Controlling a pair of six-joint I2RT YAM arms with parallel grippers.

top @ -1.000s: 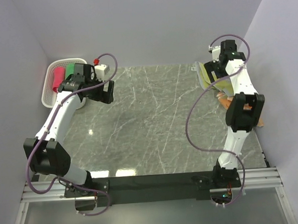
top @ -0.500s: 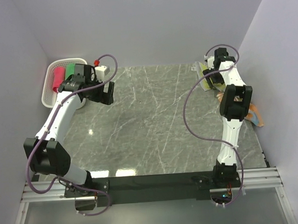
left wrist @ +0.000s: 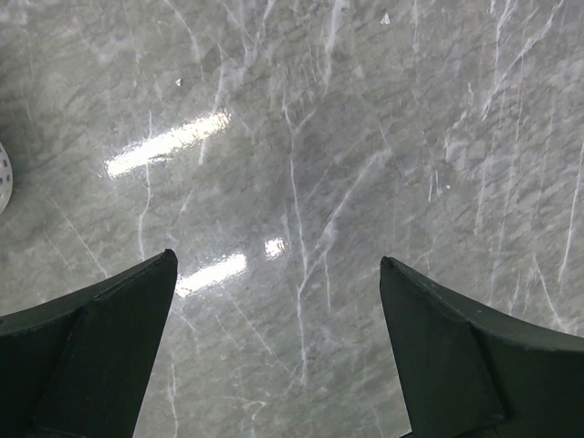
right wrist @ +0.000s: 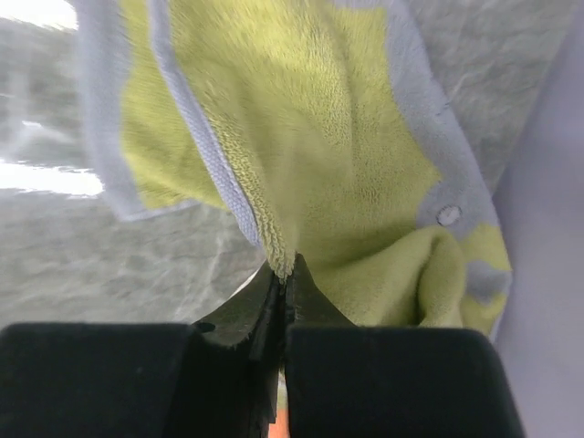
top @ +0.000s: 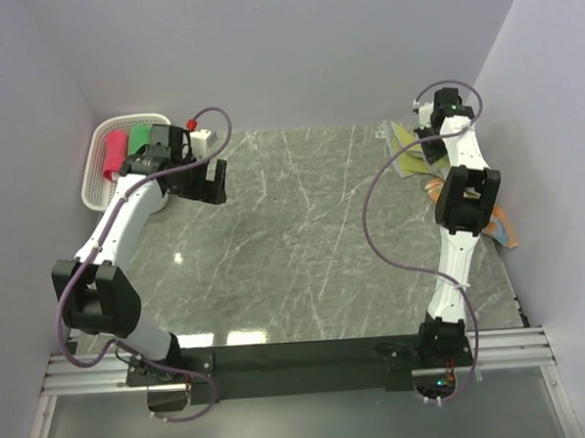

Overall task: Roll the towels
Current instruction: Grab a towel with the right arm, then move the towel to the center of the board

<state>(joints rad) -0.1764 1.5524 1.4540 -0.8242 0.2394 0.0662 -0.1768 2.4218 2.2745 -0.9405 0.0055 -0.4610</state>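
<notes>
Plainly a robotics lab test cell rather than a home: bare lilac-grey partition walls (top: 294, 52) boxing in a marble-patterned tabletop (top: 303, 238), left arm (top: 125, 213) and right arm (top: 452, 265) bolted to an aluminium rail (top: 95, 375) along the near edge, purple cable (top: 366, 225) looping loose beside the white links

The desk (top: 303, 228) was a grey-green, marble-patterned surface with pale veins, glossy enough to show bright streaks of reflected light (left wrist: 169, 141). Plain pale lilac walls closed it in on three sides: a back wall (top: 294, 52), a left wall (top: 17, 214) and a right wall (top: 562, 117). Along the near edge ran a black strip (top: 309, 353) on aluminium rails (top: 515, 350).
</notes>
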